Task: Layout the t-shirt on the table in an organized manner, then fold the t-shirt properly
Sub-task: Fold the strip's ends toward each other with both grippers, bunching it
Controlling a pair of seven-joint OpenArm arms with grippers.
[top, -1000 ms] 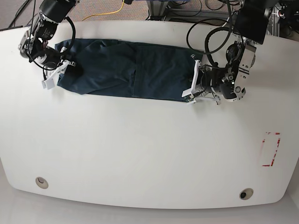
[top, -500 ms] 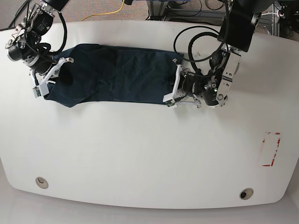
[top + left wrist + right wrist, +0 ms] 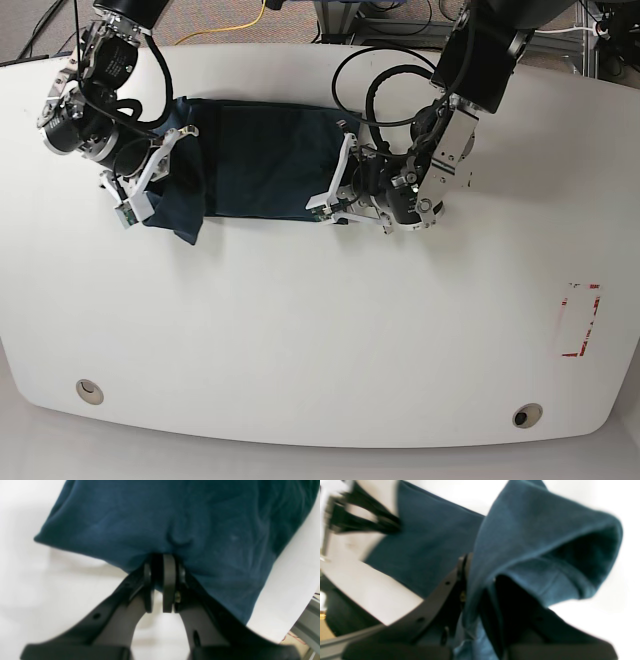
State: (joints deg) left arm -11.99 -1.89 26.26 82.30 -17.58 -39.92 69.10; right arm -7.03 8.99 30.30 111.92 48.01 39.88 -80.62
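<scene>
The dark navy t-shirt (image 3: 260,160) lies as a folded band across the far part of the white table (image 3: 320,330). My left gripper (image 3: 335,180) is at the band's right end, shut on the fabric edge; in the left wrist view the gripper (image 3: 162,565) pinches the t-shirt (image 3: 175,517) well above the tabletop. My right gripper (image 3: 150,182) holds the left end, where the cloth bunches and hangs. In the right wrist view the t-shirt (image 3: 535,542) drapes over the shut gripper (image 3: 475,580) and hides the fingertips.
A red tape rectangle (image 3: 580,320) marks the table's right side. Two grommet holes (image 3: 89,390) (image 3: 526,414) sit near the front edge. Cables and a metal frame (image 3: 350,20) lie beyond the far edge. The other arm (image 3: 357,522) shows blurred in the right wrist view.
My left gripper has carried the shirt's right end leftward. My right gripper swung out left, then back right with its end. The band is now much shorter and its left end bunched.
</scene>
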